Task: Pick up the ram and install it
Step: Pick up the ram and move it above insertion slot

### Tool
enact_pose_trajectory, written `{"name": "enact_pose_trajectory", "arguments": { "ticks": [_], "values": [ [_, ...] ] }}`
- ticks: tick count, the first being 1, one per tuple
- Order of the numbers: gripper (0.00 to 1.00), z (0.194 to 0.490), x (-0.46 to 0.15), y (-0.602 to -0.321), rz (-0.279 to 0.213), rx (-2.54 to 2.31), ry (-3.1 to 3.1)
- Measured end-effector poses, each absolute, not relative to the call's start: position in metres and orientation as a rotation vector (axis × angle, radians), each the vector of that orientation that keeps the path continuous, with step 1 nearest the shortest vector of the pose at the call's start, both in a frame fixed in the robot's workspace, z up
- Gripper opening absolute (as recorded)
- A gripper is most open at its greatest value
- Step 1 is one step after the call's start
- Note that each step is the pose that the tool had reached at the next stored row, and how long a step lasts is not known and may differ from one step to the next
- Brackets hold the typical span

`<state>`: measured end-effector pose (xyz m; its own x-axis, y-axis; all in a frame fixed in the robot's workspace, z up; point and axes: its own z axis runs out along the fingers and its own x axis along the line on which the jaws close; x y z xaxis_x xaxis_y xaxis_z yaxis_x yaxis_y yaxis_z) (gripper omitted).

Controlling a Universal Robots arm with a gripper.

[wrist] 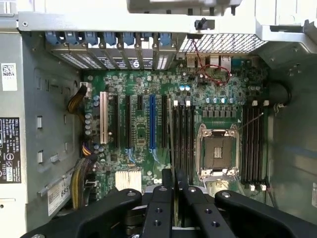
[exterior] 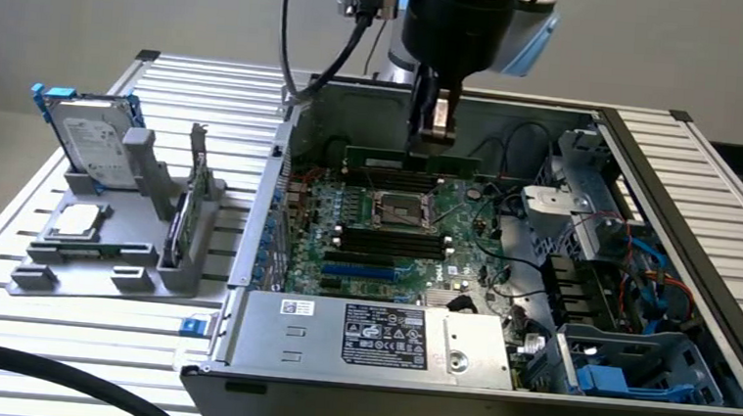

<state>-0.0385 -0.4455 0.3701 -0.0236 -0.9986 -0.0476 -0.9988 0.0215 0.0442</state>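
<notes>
The ram is a long thin green stick, held level well above the near black memory slots of the motherboard inside the open computer case. My gripper comes straight down from above and is shut on its top edge. In the wrist view the ram runs edge-on as a thin line between the fingers, right beside the row of black slots near the CPU socket.
A grey stand at the exterior view's left carries a silver hard drive, a CPU chip and an upright expansion card. The power supply fills the case's near side. A thick black cable crosses the near corner.
</notes>
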Motion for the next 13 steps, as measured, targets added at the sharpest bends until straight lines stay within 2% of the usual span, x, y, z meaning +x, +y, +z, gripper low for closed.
{"name": "enact_pose_trajectory", "arguments": {
  "ticks": [13],
  "values": [
    [0.14, 0.347, -0.035, -0.436, 0.102, -2.141, 2.291]
  ]
}}
